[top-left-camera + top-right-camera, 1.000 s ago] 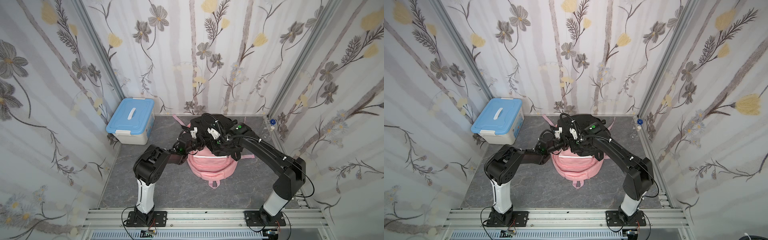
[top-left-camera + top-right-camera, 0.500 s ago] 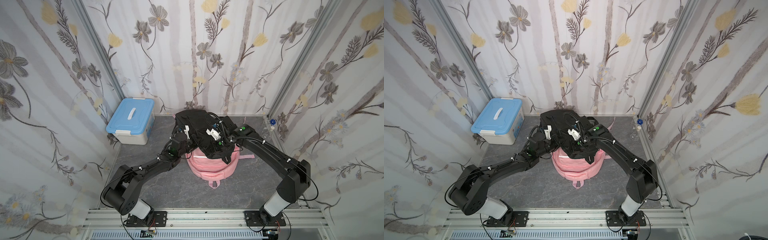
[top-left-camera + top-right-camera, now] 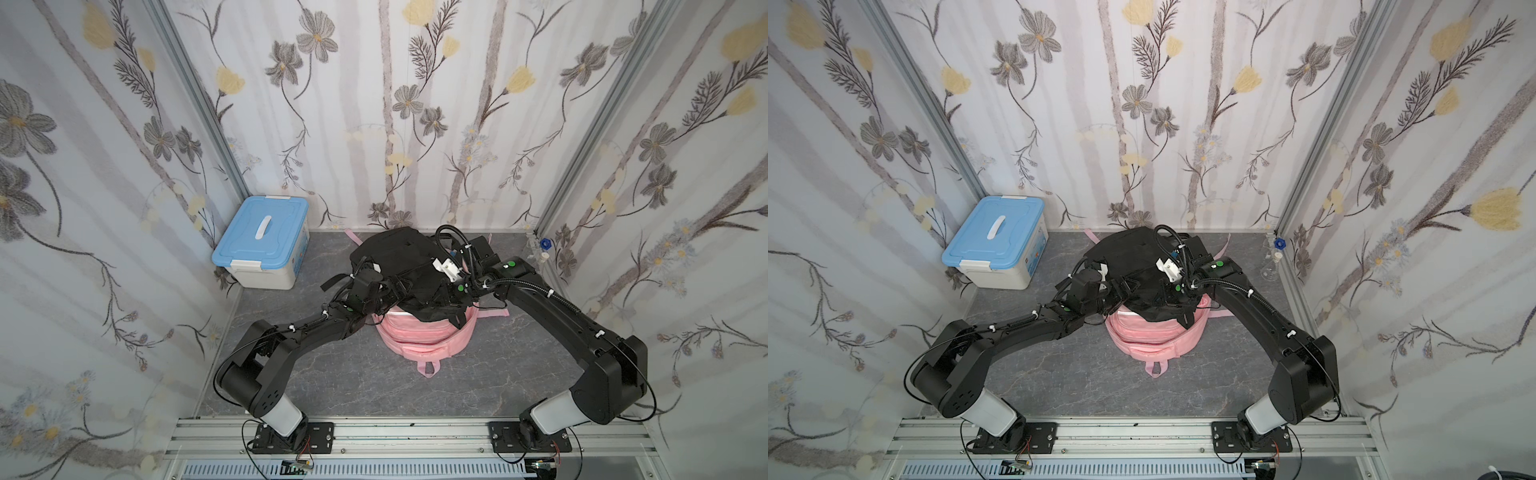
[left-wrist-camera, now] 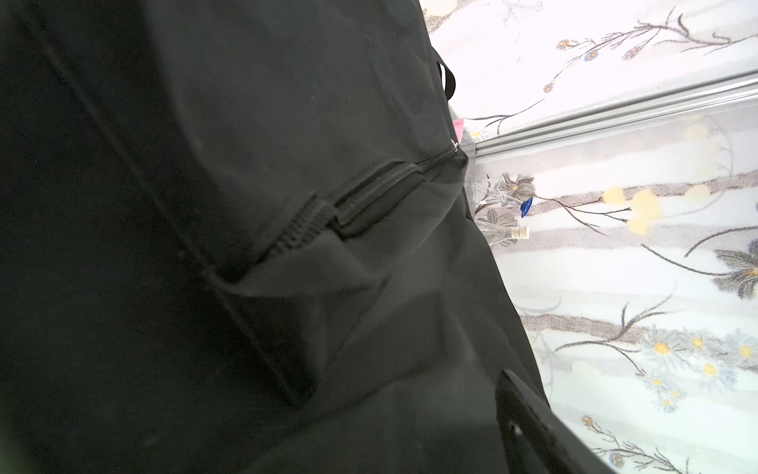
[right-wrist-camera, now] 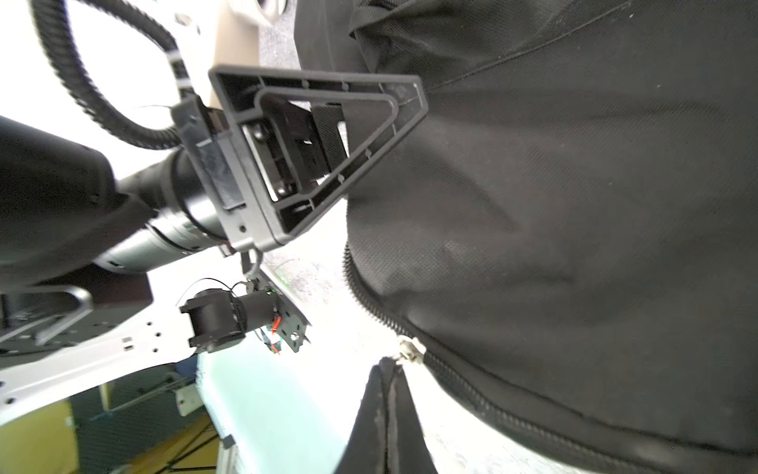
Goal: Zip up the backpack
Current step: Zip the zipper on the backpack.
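A black backpack (image 3: 399,257) (image 3: 1129,257) lies on top of a pink one (image 3: 424,336) in both top views. My right gripper (image 5: 387,365) is shut on the zipper pull. Its tips sit right at the silver slider (image 5: 408,342), with the zipper track (image 5: 492,396) running on along the bag's edge. In a top view the right gripper (image 3: 442,291) is at the bag's right front. My left gripper (image 3: 392,286) stands open against the bag's left front and holds nothing. One of its fingers (image 4: 529,418) shows beside the black fabric. Another shut zipper (image 4: 389,180) crosses the left wrist view.
A white box with a blue lid (image 3: 262,241) stands at the back left. Small glass bottles (image 3: 540,251) stand in the back right corner. Flowered walls close in three sides. A metal rail (image 3: 415,432) runs along the front.
The left arm has stretched out low towards the bag and its gripper has opened. The black backpack has shifted back and to the left. The right gripper keeps its hold.
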Robot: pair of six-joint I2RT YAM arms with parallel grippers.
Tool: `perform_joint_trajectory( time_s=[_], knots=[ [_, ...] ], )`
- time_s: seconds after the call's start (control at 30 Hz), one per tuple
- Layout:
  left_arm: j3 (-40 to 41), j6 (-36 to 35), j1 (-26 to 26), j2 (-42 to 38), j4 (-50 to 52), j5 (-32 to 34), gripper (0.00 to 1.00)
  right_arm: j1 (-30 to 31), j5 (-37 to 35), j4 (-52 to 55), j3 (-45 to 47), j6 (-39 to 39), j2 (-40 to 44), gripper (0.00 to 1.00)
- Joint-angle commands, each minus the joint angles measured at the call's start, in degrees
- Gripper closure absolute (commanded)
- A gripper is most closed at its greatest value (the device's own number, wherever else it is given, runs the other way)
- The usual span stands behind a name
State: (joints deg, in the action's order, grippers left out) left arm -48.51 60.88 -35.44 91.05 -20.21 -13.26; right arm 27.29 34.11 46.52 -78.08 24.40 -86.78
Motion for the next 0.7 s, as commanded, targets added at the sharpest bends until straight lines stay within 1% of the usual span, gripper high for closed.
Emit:
perform_joint_trajectory(
  time_s=[0.0,0.2,0.37,0.47,0.67],
  knots=[
    [1.95,5.41,-0.64,-1.37,-5.26,-1.69,0.14,-0.16,4.91,-5.83,2.17,2.80,1.07,1.00],
    [4.70,11.52,-3.78,-3.06,-8.04,-1.38,0.12,-0.34,6.41,-11.42,5.85,5.47,2.27,1.00],
    [7.14,16.86,-5.59,-0.86,-15.76,-0.63,0.12,-0.36,6.65,-12.16,6.43,5.24,2.76,1.00],
    [6.29,17.86,-6.95,-0.15,-16.81,-0.42,0.12,-0.34,6.60,-11.71,6.89,4.52,3.02,1.00],
    [5.70,17.43,-7.89,-0.68,-16.00,1.16,0.13,-0.31,6.41,-11.66,8.46,3.98,4.29,1.00]
  ],
)
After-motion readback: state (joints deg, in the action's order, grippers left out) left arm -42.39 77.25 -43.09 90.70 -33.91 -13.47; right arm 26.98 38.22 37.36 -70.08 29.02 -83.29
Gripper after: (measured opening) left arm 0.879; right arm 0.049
